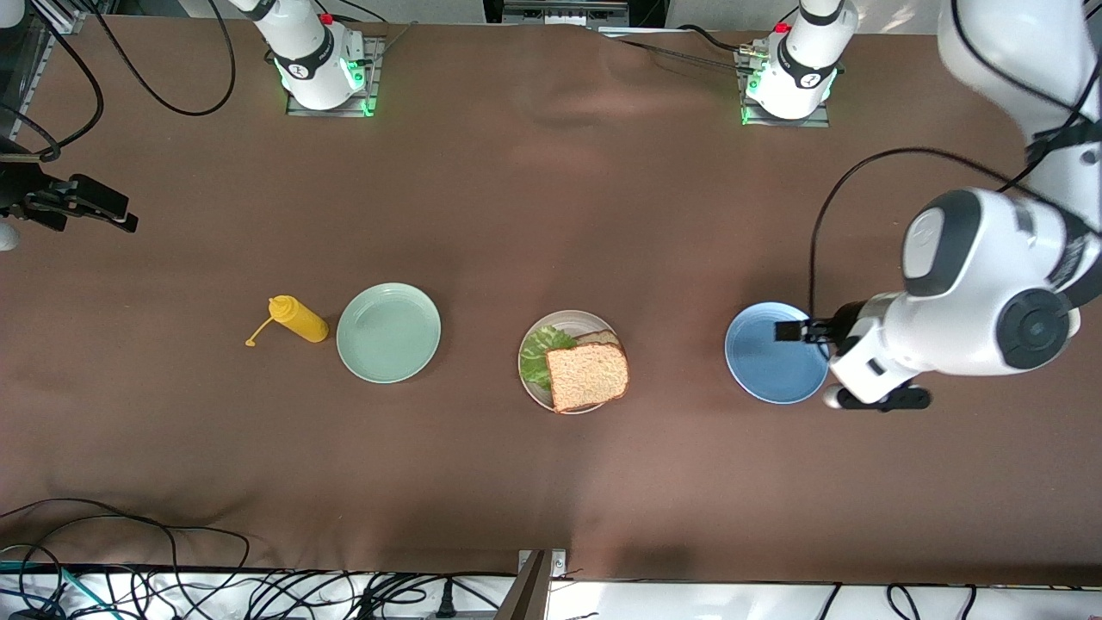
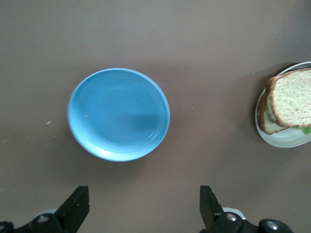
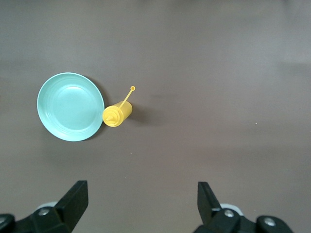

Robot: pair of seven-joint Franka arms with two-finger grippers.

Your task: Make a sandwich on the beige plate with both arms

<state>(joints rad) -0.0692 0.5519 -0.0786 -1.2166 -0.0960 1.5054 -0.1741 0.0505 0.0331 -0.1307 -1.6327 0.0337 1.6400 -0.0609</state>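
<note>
The sandwich (image 1: 588, 374) lies on the beige plate (image 1: 561, 319) at the table's middle: a brown bread slice on top, green lettuce (image 1: 541, 353) sticking out, a second slice's edge under it. It also shows in the left wrist view (image 2: 291, 99) on the beige plate (image 2: 286, 141). My left gripper (image 1: 801, 331) (image 2: 145, 208) is open and empty, up over the edge of the blue plate (image 1: 770, 353) toward the left arm's end. My right gripper (image 1: 108, 209) (image 3: 143, 204) is open and empty, high over the right arm's end of the table.
The blue plate (image 2: 119, 114) is empty. An empty mint green plate (image 1: 388, 332) (image 3: 70, 107) stands toward the right arm's end, with a yellow mustard bottle (image 1: 299, 318) (image 3: 117, 114) standing beside it. Cables run along the table's front edge.
</note>
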